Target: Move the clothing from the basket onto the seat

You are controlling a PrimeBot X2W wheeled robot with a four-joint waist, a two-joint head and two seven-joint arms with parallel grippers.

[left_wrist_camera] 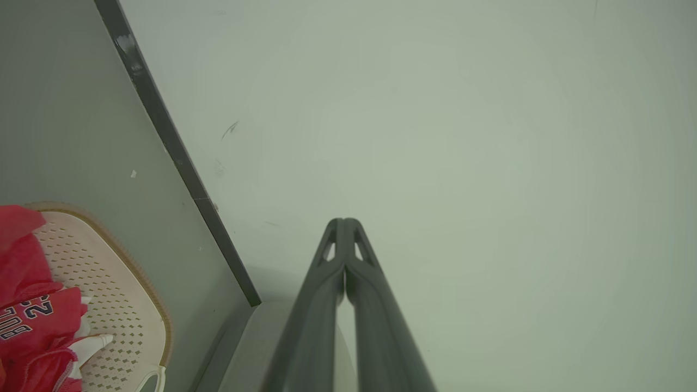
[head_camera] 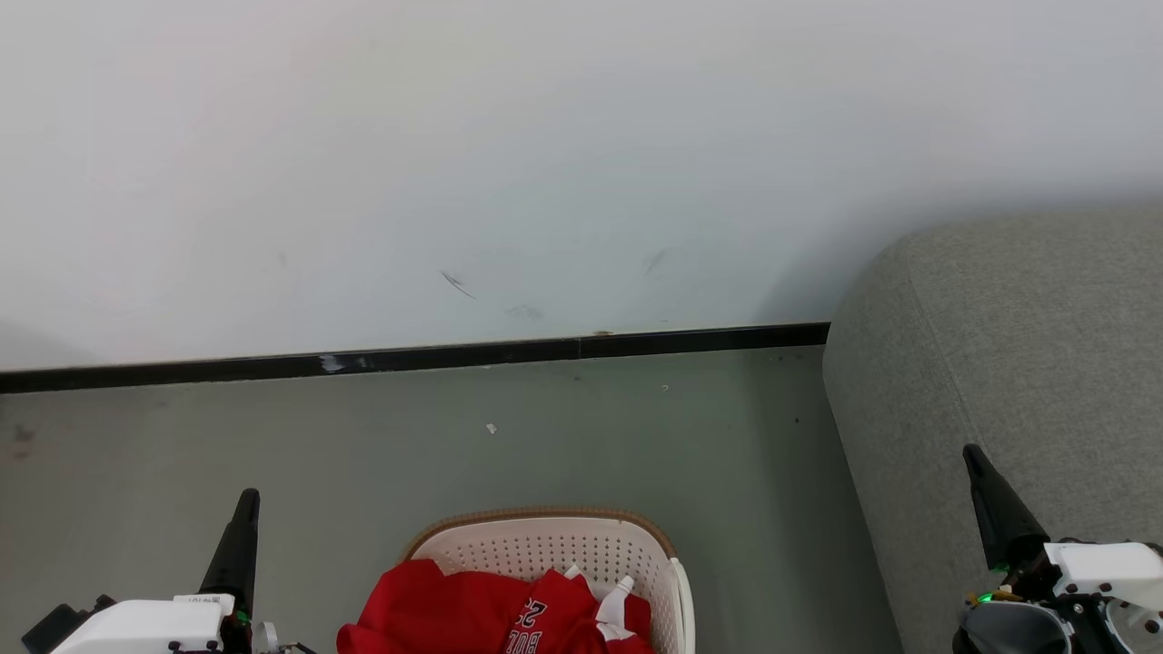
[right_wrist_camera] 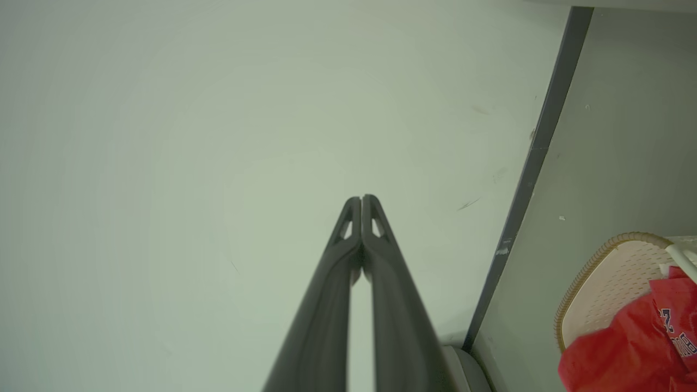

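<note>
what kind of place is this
Probably a living-room corner, maybe a staged test room: a grey sofa, a laundry basket holding red clothing, and a smooth grey-green floor against a plain white wall.

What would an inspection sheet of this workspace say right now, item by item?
Surface: grey-green floor, the basket stands on it.
Job's things: red clothing heaped in the cream basket; grey seat to its right, apart.
Clutter: small white speck on the floor.
Grippers: left gripper and right gripper both shut, holding nothing.
Cables: nothing seen.
Surroundings: scuffed white wall, black baseboard.
</note>
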